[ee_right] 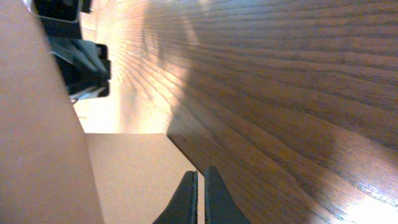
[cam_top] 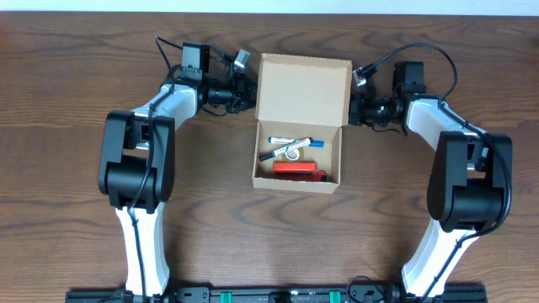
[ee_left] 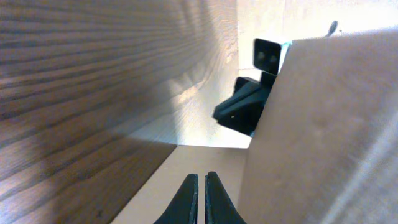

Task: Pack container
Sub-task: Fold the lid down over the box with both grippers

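Note:
The tan cardboard container [cam_top: 296, 183] sits mid-table with its lid [cam_top: 303, 88] folded open toward the back. Inside lie a blue-and-white marker [cam_top: 290, 141], a black pen [cam_top: 274, 156] and a red object [cam_top: 295, 167]. My left gripper [cam_top: 251, 91] is shut at the lid's left edge. In the left wrist view its tips [ee_left: 201, 177] lie over a tan side flap [ee_left: 205, 158], beside the lid [ee_left: 323, 124]. My right gripper [cam_top: 352, 109] is shut at the lid's right edge. Its tips [ee_right: 200, 174] sit at the edge of a side flap [ee_right: 137, 174], next to the lid [ee_right: 37, 137].
The dark wooden table [cam_top: 84, 227] runs all around the box. Each wrist view shows the opposite arm past the lid: the right arm [ee_left: 245, 106] and the left arm [ee_right: 81, 65]. A pale strip lies beyond the table's far edge [cam_top: 421, 7].

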You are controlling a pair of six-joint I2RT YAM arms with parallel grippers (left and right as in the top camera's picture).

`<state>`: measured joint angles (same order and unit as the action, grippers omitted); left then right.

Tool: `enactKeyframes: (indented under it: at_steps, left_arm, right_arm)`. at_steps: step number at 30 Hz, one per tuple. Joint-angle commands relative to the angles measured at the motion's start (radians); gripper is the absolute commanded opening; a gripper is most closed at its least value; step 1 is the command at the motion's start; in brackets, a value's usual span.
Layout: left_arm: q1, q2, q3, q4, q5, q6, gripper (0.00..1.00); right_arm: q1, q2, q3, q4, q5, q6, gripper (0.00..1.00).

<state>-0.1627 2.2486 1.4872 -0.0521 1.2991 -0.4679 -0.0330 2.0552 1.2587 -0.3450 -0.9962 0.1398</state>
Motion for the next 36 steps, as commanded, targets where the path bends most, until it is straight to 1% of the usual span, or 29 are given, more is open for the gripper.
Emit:
enactKeyframes:
  at_steps: [1,9,12,13,16,19,21,24,28,29,30,32,34,35,36]
  left_arm:
    - [0.003,-0.084,0.023,0.0,0.025,0.004,0.06]
    - [0.002,-0.15,0.023,-0.006,0.026,0.011,0.06]
    - [-0.002,-0.172,0.023,-0.064,0.024,0.067,0.06]
    - [-0.003,-0.181,0.023,-0.099,0.018,0.097,0.06]
    - [-0.006,-0.219,0.023,-0.298,-0.059,0.266,0.06]
    - [-0.011,-0.266,0.023,-0.529,-0.174,0.467,0.06]
    - [-0.015,-0.296,0.023,-0.644,-0.238,0.565,0.06]
    - [-0.025,-0.352,0.023,-0.785,-0.345,0.663,0.06]
    - [-0.042,-0.404,0.023,-0.878,-0.433,0.71,0.06]
    - [-0.047,-0.414,0.023,-0.899,-0.47,0.712,0.06]
    - [-0.055,-0.422,0.023,-0.925,-0.539,0.712,0.06]
    - [-0.073,-0.435,0.023,-0.97,-0.713,0.711,0.06]
    - [-0.089,-0.444,0.023,-0.999,-0.934,0.674,0.06]
    - [-0.093,-0.446,0.023,-1.003,-1.018,0.654,0.06]
    - [-0.093,-0.45,0.023,-1.002,-1.11,0.625,0.11]
  right_arm:
    - [0.008,0.006,-0.005,-0.008,-0.021,-0.027,0.01]
    - [0.008,0.006,-0.005,-0.047,0.005,-0.053,0.01]
    - [0.008,0.006,-0.005,-0.05,0.005,-0.06,0.01]
    - [0.007,0.006,-0.005,-0.05,0.005,-0.06,0.01]
    - [0.006,0.006,-0.005,-0.05,0.008,-0.06,0.01]
    - [0.006,0.006,-0.005,-0.056,0.037,-0.06,0.01]
    - [0.006,0.006,-0.005,-0.061,0.048,-0.065,0.01]
    - [0.006,0.006,-0.005,-0.063,0.051,-0.07,0.01]
    - [0.006,0.006,-0.005,-0.064,0.054,-0.071,0.01]
    - [0.006,0.006,-0.005,-0.067,0.058,-0.074,0.01]
    - [0.006,0.006,-0.005,-0.069,0.058,-0.085,0.01]
    - [0.006,0.006,-0.005,-0.075,0.085,-0.097,0.01]
    - [0.005,0.006,-0.005,-0.081,0.153,-0.097,0.01]
    - [0.005,0.006,-0.004,-0.079,0.187,-0.097,0.01]
    - [0.004,0.005,-0.003,-0.073,0.229,-0.097,0.02]
